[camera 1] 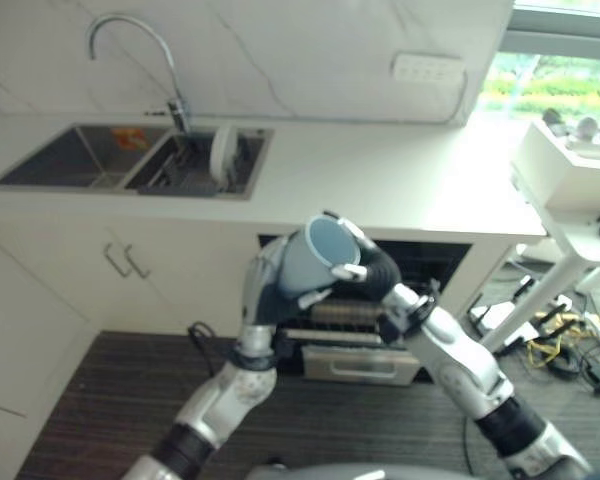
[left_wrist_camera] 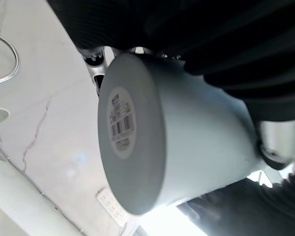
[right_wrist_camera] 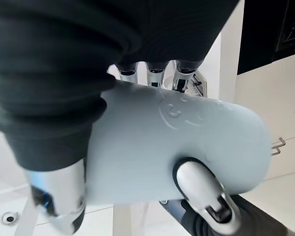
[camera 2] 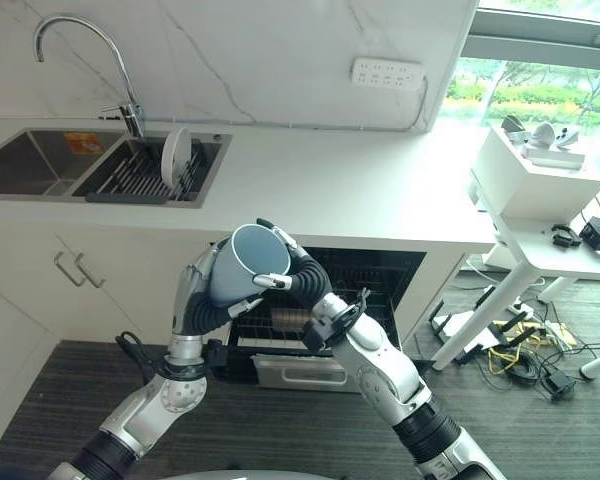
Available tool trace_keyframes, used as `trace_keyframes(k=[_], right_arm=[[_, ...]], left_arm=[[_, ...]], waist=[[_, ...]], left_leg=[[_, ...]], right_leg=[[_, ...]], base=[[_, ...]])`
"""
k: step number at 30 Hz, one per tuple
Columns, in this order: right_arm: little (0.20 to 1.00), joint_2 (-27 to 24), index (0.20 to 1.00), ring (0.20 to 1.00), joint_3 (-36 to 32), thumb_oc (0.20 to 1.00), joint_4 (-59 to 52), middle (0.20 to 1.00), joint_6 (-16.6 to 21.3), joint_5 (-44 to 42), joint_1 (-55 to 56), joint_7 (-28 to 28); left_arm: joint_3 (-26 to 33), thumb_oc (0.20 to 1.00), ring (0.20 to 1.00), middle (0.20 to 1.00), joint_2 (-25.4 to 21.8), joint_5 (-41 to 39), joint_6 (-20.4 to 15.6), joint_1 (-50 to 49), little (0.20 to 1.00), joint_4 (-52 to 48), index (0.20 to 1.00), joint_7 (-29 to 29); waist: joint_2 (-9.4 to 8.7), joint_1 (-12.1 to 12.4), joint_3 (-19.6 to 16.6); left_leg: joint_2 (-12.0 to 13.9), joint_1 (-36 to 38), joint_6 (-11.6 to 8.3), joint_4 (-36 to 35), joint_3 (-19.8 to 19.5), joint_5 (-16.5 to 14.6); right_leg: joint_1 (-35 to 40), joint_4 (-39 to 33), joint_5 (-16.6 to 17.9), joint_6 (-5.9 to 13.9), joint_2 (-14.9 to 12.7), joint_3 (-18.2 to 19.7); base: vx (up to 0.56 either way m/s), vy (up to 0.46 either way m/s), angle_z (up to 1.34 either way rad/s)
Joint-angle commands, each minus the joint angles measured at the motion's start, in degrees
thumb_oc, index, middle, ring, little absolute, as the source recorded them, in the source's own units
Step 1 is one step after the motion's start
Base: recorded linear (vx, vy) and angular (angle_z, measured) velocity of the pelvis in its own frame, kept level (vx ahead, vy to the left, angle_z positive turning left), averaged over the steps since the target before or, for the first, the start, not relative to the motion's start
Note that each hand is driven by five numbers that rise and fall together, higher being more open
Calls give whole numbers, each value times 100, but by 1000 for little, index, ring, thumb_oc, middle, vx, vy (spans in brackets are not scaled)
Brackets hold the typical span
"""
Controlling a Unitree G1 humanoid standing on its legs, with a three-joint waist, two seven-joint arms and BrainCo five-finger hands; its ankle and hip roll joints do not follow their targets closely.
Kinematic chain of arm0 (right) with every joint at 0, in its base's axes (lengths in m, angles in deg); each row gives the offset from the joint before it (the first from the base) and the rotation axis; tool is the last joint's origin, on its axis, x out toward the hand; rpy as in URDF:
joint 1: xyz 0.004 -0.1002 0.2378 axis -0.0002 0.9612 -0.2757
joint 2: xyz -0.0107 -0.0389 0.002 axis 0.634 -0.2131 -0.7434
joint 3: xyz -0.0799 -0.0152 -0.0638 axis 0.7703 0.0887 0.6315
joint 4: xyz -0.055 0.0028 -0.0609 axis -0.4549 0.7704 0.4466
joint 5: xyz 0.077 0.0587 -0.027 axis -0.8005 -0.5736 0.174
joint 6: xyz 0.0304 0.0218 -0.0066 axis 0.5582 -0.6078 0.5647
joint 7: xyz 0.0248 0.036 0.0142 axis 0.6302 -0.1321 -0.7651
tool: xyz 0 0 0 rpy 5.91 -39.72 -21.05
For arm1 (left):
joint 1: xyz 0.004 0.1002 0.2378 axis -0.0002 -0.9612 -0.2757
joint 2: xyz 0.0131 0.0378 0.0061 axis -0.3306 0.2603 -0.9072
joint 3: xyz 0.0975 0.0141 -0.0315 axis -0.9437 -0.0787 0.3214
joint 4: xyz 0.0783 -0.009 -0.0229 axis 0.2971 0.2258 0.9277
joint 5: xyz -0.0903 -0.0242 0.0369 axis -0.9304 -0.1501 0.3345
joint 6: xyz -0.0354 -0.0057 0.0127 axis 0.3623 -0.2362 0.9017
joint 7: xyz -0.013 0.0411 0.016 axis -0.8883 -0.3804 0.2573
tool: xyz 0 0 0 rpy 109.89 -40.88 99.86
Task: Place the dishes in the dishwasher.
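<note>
1. A pale marbled wall (camera 2: 280,40) ran across the back at 12 o'clock, with a white socket strip (camera 2: 388,71) on it and a bright window (camera 2: 540,75) at 2 o'clock.
2. The white tabletop (camera 2: 360,190) stretched from 9 to 3 o'clock, above white cabinet doors (camera 2: 40,290) with metal handles at 8 o'clock.
3. Dark wood-look floor (camera 2: 40,400) lay below, from 7 to 5 o'clock.
4. A steel double sink (camera 2: 40,165) sat in the tabletop at 10 o'clock, a curved tap (camera 2: 80,45) behind it; a white plate (camera 2: 176,157) stood upright in a rack in the sink's right basin.
5. The dishwasher (camera 2: 400,275) stood open under the tabletop at the centre, its lower rack (camera 2: 280,340) pulled out.
6. A white side desk (camera 2: 550,200) stood at 3 o'clock, cables on the floor beneath it.
7. A pale blue cup (camera 2: 248,265) hung in the air at the centre, above the pulled-out rack, tilted with its mouth toward the camera.
8. The right hand (camera 2: 298,272) had its fingers and thumb spread open round the cup's wall.
9. The left hand (camera 2: 202,290) met the cup from 8 o'clock, its fingers wrapped along the side near the base.
</note>
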Motion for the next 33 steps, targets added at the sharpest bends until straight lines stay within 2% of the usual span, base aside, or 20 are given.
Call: trace_keyframes(k=[1, 11, 18, 23, 33], right_arm=[[1000, 298, 1000, 1000, -122, 1000, -39, 1000, 295, 16, -793, -10], [1000, 309, 1000, 1000, -60, 1000, -41, 1000, 217, 153, -873, -12], [1000, 293, 1000, 1000, 27, 1000, -20, 1000, 160, 221, -911, -288], [1000, 298, 1000, 1000, 84, 1000, -59, 1000, 80, 208, -1017, -411], [1000, 311, 1000, 1000, 117, 1000, -9, 1000, 38, 308, -1061, -348]], left_arm=[[-307, 200, 200, 200, -25, -67, -263, 728, 200, 192, 200, -45], [-368, 200, 200, 200, -19, -261, -332, 737, 200, 214, 200, 136], [-444, 200, 200, 200, 41, -888, -487, 742, 200, 141, 200, 728], [-521, 200, 200, 200, 84, -1323, -453, 721, 200, 61, 200, 1119], [-558, 200, 200, 200, 83, -1359, -553, 771, 200, -37, 200, 1289]], waist=[[9, 189, 210], [12, 222, 229], [15, 239, 242], [15, 277, 246], [8, 318, 254]], left_leg=[[20, 244, 94, 212, -140, -786], [14, 229, 92, 224, -178, -783], [17, 213, 98, 242, -185, -783], [12, 198, 96, 268, -194, -781], [-3, 170, 101, 288, -238, -769]], right_leg=[[47, 474, -792, 89, -192, -36], [48, 503, -809, 83, -195, -73], [41, 524, -823, 72, -185, -86], [44, 538, -818, 71, -199, -140], [44, 555, -810, 66, -209, -189]], base=[[0, 0, 0], [0, 0, 0], [0, 0, 0], [0, 0, 0], [1, -2, 5]])
